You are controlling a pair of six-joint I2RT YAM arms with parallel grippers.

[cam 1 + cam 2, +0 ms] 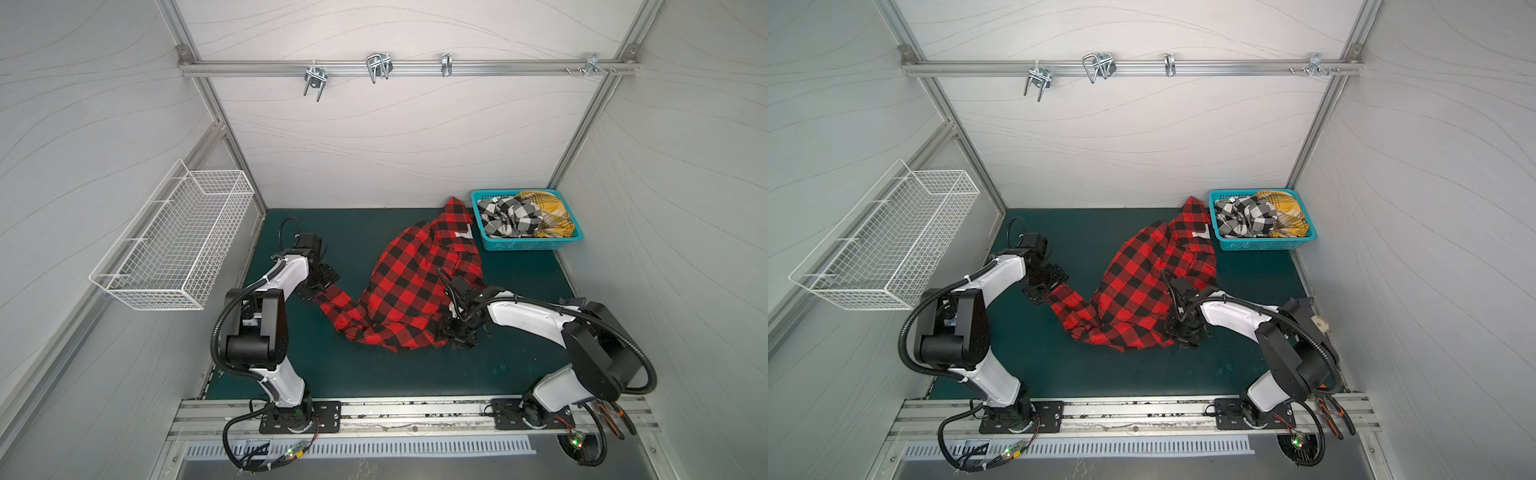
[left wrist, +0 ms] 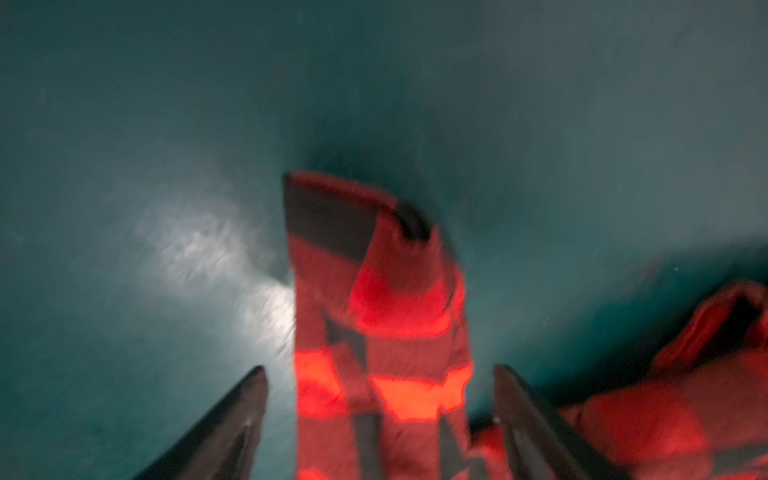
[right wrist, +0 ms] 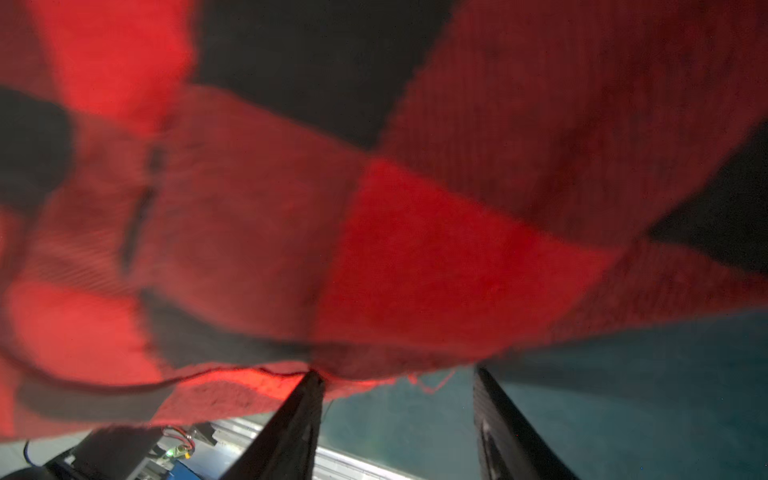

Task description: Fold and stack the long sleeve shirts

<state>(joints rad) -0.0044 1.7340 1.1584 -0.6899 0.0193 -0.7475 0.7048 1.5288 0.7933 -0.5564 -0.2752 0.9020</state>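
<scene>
— Where the red-and-black buffalo plaid fabric shirt (image 1: 407,286) lies rumpled in the middle of the dark green desk (image 1: 374,374), which arm is at which end?
— The left tool (image 2: 379,367) is at the tip of a sleeve trailing out to the left. The right tool (image 3: 397,372) is at the shirt's near right edge.
— Pinching anything?
— No. The left fingers (image 2: 249,399) stand spread, the sleeve lying between them with a gap on each side. The right tool stands apart too, with bare desk showing between its fingers and the hem draped over one fingertip (image 3: 311,382).
— And the others?
— They are bundled in the teal plastic slotted basket (image 1: 523,246) at the far right corner, the black-and-white check shirt (image 1: 509,218) beside the mustard-yellow plaid shirt (image 1: 548,216). The red shirt's far end lies just beside that basket.
</scene>
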